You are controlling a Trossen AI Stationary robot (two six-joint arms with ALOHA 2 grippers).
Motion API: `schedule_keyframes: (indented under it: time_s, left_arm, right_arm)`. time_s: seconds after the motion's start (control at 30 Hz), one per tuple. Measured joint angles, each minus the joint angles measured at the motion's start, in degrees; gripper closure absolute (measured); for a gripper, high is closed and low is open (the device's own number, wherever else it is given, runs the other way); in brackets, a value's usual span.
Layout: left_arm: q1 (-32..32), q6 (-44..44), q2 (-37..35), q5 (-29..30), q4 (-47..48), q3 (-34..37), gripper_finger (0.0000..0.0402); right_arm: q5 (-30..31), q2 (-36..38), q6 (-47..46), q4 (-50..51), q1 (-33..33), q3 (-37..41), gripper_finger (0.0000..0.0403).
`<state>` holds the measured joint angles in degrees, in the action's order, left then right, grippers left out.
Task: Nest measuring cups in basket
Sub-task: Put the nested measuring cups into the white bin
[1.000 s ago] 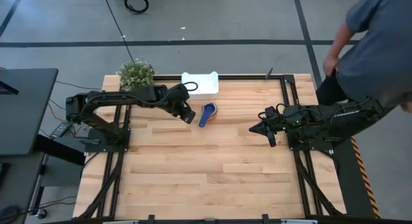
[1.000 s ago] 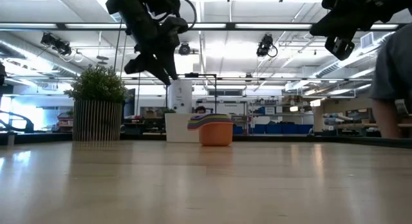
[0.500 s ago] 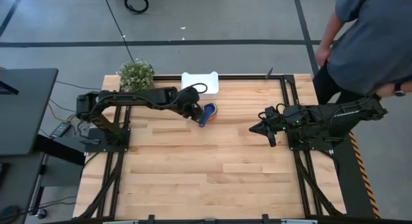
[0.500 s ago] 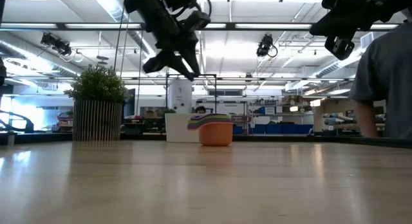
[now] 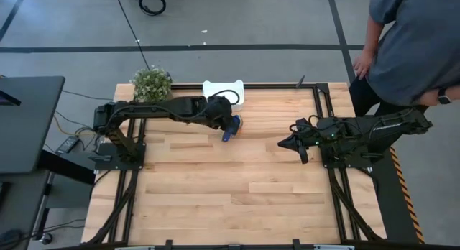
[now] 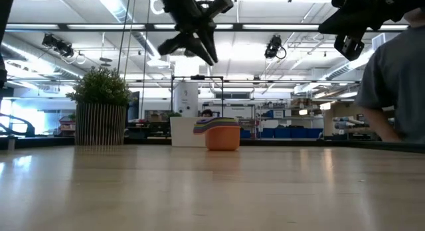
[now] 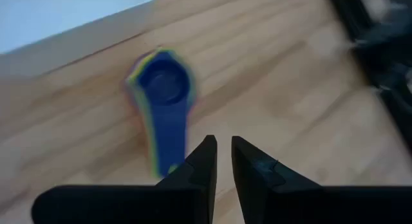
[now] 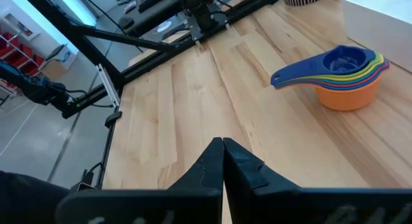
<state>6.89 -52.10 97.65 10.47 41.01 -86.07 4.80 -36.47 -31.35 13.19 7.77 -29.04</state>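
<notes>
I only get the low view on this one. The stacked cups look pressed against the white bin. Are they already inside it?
Observer: No. From above, the measuring cups stand nested on the table beside the basket, not in it.
Operator: Is the left hand carrying anything?
Observer: No. Its wrist view shows the left hand empty, fingers nearly together, above the stack's blue handle.
Operator: And the right one?
Observer: The right hand is shut and empty, hovering at the table's right side, well apart from the cups.
</notes>
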Motion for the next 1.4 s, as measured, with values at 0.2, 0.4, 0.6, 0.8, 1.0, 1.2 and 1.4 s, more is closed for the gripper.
schedule_keyframes:
  time_s: [0.2,0.4,0.6,0.8,1.0,1.2,1.4]
  left_arm:
    - [-3.0,-13.1,0.0,3.9,7.3,-0.3,0.0349]
    - [-2.9,-14.8,0.0,4.2,7.9,-0.3,0.0349]
    - [-2.9,-14.8,0.0,2.3,8.8,-0.3,0.0349]
    - [-2.0,-15.6,0.0,1.0,9.9,-0.3,0.0330]
    - [-0.1,-17.8,0.0,-2.7,11.5,-0.3,0.0247]
    - [0.8,-18.6,0.0,-2.9,11.5,-0.3,0.0131]
    - [1.0,-20.8,0.0,-1.6,11.6,-0.3,0.0049]
  right_arm:
    - [0.0,0.0,0.0,-0.4,0.0,0.0,0.0394]
    - [0.0,0.0,0.0,-1.2,0.0,0.0,0.0394]
    - [0.0,0.0,0.0,-1.2,0.0,0.0,0.0394]
    - [0.0,0.0,0.0,-1.1,0.0,0.0,0.0394]
    - [0.0,0.0,0.0,-1.1,0.0,0.0,0.0392]
    - [0.0,0.0,0.0,-1.1,0.0,0.0,0.0390]
    - [0.0,0.0,0.0,-1.1,0.0,0.0,0.0391]
